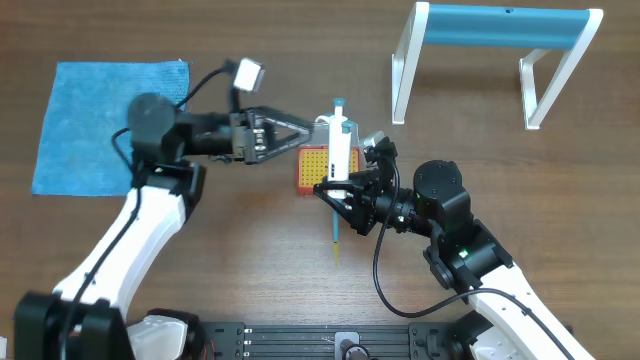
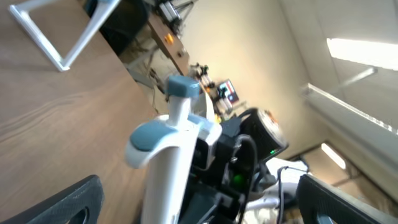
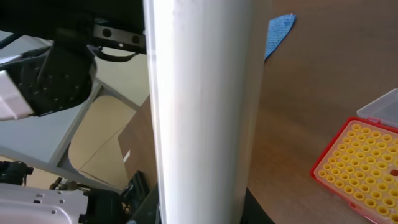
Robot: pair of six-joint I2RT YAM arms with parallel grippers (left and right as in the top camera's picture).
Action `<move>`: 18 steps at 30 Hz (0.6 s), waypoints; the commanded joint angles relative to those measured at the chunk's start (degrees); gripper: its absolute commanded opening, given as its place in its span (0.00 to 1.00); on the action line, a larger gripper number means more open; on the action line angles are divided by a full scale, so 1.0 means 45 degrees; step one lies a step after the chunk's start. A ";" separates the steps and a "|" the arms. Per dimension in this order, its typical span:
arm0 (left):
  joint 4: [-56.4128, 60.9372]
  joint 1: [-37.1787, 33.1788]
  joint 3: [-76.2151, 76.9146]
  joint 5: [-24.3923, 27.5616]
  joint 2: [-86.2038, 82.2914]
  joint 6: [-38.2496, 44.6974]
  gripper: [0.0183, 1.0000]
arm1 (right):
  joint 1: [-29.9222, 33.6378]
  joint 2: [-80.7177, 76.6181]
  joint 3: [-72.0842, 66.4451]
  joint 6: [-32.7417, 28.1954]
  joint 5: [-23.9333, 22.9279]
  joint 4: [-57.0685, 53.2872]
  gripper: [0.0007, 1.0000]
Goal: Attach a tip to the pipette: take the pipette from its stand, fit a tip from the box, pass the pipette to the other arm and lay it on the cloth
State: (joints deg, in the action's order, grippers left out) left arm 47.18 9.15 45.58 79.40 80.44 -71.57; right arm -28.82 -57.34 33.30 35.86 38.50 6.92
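The white pipette with a blue head hangs upright-tilted over the table, a yellow tip on its lower end. My right gripper is shut on its body. My left gripper is open, and its fingers stand wide just short of the pipette's upper part. Just beside the pipette is the red tip box, its yellow tips showing in rows. The blue cloth lies flat at the far left.
The white-and-blue pipette stand is at the back right, away from both arms. Bare wooden table lies between the cloth and the tip box and along the front. The tip box's clear lid is open behind it.
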 commanded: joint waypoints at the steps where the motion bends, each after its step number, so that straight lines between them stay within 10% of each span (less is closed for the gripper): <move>1: 0.0714 0.0379 0.0355 0.0612 0.0578 0.0330 1.00 | -0.0029 0.0000 0.0141 0.0083 0.1005 0.1078 0.08; 15: 0.0724 0.1661 0.0355 -0.0087 0.0588 0.1316 0.77 | -0.0034 0.0000 0.0141 0.0797 0.1948 0.1394 0.08; 18: 0.0724 0.1666 0.0355 -0.0209 0.0588 0.1311 0.56 | -0.0034 0.0000 0.0141 0.0855 0.2273 0.1394 0.08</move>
State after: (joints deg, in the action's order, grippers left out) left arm 50.17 16.56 45.60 79.77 82.83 -67.37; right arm -28.84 -57.43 33.28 38.79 45.78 12.53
